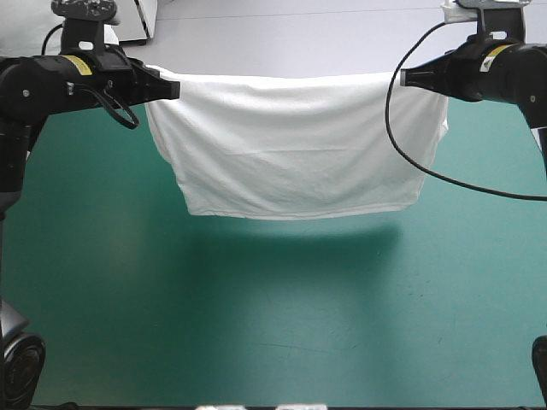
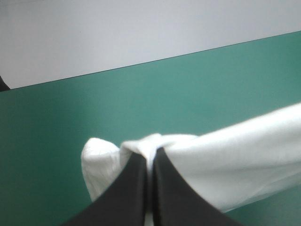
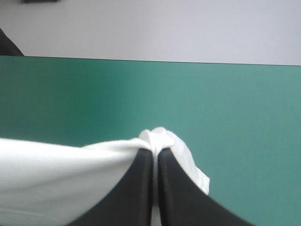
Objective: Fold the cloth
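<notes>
The white T-shirt (image 1: 295, 145) hangs in the air above the teal-green table, stretched wide between both arms, its lower hem free and its shadow on the cover below. My left gripper (image 1: 173, 87) pinches its upper left corner, my right gripper (image 1: 405, 79) its upper right corner. In the left wrist view the black fingers (image 2: 136, 183) meet almost fully at the gripper (image 2: 149, 153) tip with bunched T-shirt (image 2: 225, 160) cloth between them. The right wrist view shows the same: the gripper (image 3: 155, 147) is shut on a gathered fold of the T-shirt (image 3: 56, 169).
The teal-green cover (image 1: 282, 325) lies bare under and in front of the hanging shirt. The table's far edge (image 1: 282, 73) runs just behind the shirt's top line.
</notes>
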